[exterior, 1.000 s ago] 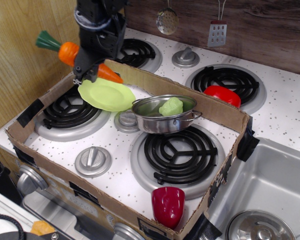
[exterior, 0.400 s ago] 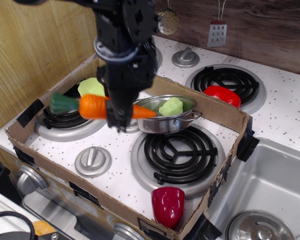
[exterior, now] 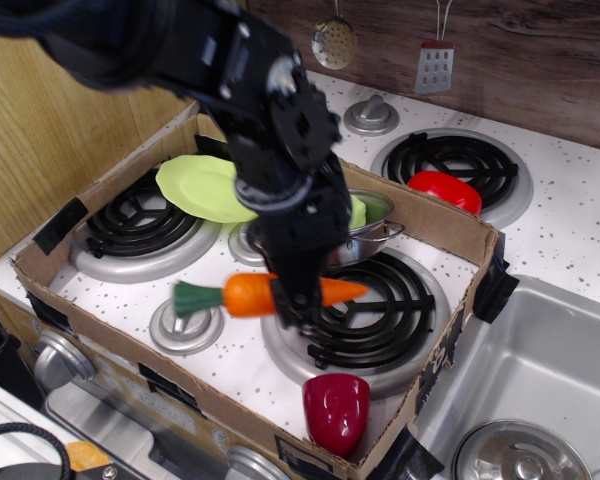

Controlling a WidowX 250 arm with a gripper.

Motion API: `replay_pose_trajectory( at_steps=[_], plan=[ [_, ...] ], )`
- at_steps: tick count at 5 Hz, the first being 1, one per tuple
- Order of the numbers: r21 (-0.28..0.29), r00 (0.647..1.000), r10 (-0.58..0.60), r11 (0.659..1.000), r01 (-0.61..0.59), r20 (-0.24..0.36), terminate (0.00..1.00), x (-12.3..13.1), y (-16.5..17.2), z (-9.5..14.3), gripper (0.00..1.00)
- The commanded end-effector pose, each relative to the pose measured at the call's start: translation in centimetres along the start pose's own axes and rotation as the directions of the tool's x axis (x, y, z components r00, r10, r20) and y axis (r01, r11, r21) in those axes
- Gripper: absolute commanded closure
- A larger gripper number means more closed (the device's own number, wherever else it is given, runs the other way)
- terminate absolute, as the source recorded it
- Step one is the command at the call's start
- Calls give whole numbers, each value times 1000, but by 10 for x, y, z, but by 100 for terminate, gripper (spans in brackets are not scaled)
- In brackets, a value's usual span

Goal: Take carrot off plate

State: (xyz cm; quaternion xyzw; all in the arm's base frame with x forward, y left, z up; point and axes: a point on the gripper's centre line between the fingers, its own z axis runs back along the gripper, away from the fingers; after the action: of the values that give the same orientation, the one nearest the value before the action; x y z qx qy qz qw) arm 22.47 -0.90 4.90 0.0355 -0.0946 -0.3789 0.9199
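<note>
The orange carrot [exterior: 248, 295] with its green stem end pointing left hangs level in the air over the front of the stove, between the front knob and the front right burner. My gripper [exterior: 298, 298] is shut on its middle from above. The lime-green plate [exterior: 202, 187] lies tilted on the front left burner, well behind and left of the carrot, with nothing on it. My arm hides part of the plate's right edge.
A silver pot [exterior: 372, 235] holding a lumpy light-green toy [exterior: 357, 211] stands behind my arm. A dark red cup [exterior: 336, 409] stands at the front. A red pepper-like toy [exterior: 444, 191] lies on the back right burner. A cardboard wall [exterior: 445, 335] rings the stove. A sink [exterior: 540, 380] is at the right.
My gripper has carried the carrot from above the plate at the left, forward and to the right, and lower, over the front of the stove. The plate stayed on the left burner.
</note>
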Motion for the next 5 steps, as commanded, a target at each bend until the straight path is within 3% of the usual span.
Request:
replay_pose_trajectory(
  at_steps=[1, 2, 3, 5],
  plan=[
    [15, 992, -18, 1000, 16, 124, 0, 62, 15, -26, 100],
    [19, 991, -25, 1000, 22, 130, 0, 78, 24, -27, 100],
    [30, 996, -35, 999, 33, 85, 0, 83, 24, -12, 0],
    [51, 998, 53, 997, -54, 22, 0, 83, 6, 17, 0]
  ],
)
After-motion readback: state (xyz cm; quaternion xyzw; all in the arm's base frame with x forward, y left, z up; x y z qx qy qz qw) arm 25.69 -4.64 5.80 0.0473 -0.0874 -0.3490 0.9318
